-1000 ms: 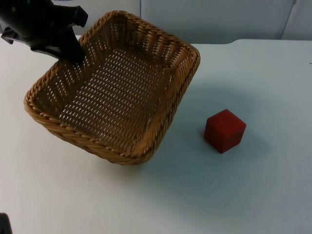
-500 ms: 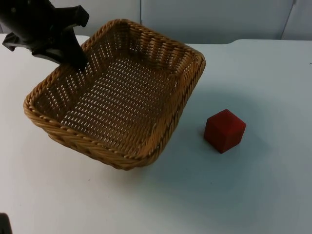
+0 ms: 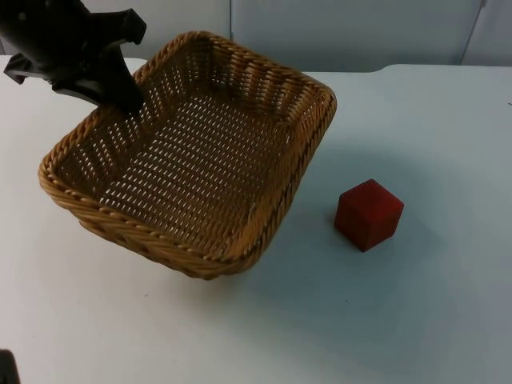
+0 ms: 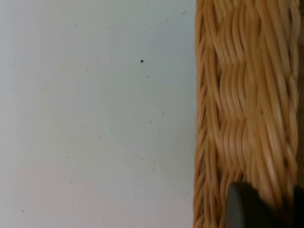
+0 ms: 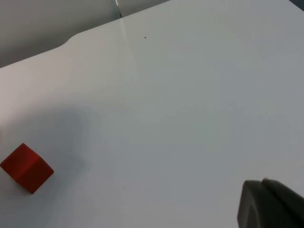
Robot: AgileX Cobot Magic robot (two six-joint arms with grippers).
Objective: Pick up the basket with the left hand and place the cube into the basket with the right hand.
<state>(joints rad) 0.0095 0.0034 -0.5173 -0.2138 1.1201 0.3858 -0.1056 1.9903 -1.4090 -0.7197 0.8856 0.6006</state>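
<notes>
Gripping the basket rim, left gripper has tilted it flatter.

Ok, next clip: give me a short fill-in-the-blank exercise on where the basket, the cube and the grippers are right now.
1. The left gripper is shut on the rim of the wicker ____.
2. The cube on the white table is ____ in colour.
3. The inside of the basket is ____.
4. The right gripper waits, apart from the ____.

Missing words: basket; red; empty; cube
</notes>
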